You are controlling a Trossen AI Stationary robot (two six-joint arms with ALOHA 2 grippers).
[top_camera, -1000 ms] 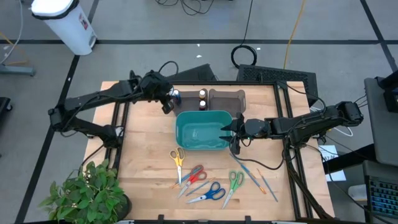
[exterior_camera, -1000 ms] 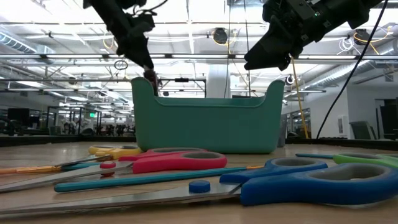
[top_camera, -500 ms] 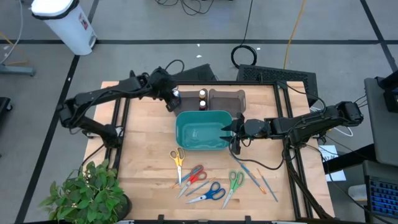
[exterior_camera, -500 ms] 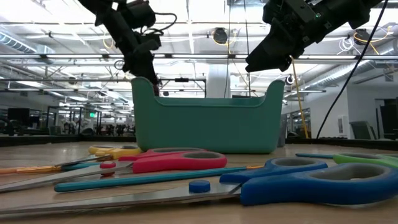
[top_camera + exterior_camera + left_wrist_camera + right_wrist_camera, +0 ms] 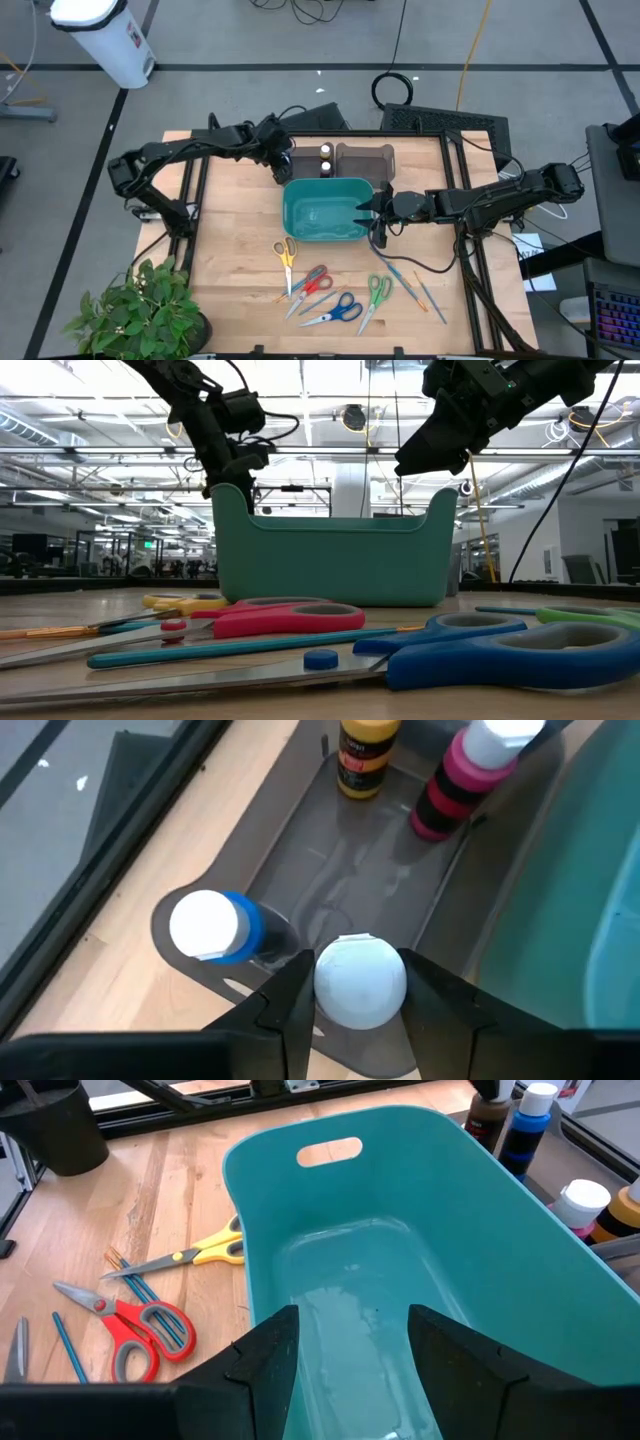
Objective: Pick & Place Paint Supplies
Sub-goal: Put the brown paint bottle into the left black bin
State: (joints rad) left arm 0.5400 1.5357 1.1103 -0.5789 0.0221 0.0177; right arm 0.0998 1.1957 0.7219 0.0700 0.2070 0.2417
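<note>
The left gripper (image 5: 360,995) is coming down part open around the cap of a white-capped paint bottle (image 5: 360,982), over the near end of the grey tray (image 5: 320,870) just behind the teal bin (image 5: 325,208). A blue bottle with a white cap (image 5: 215,927) sits right beside it, and a yellow bottle (image 5: 365,755) and a pink one (image 5: 455,790) are seen at the tray's far end. The right gripper (image 5: 345,1345) is spread open with nothing in it, parked over the bin's right rim. Brushes (image 5: 408,285) and scissors (image 5: 335,312) are left on the table (image 5: 230,240) in front of the bin.
</note>
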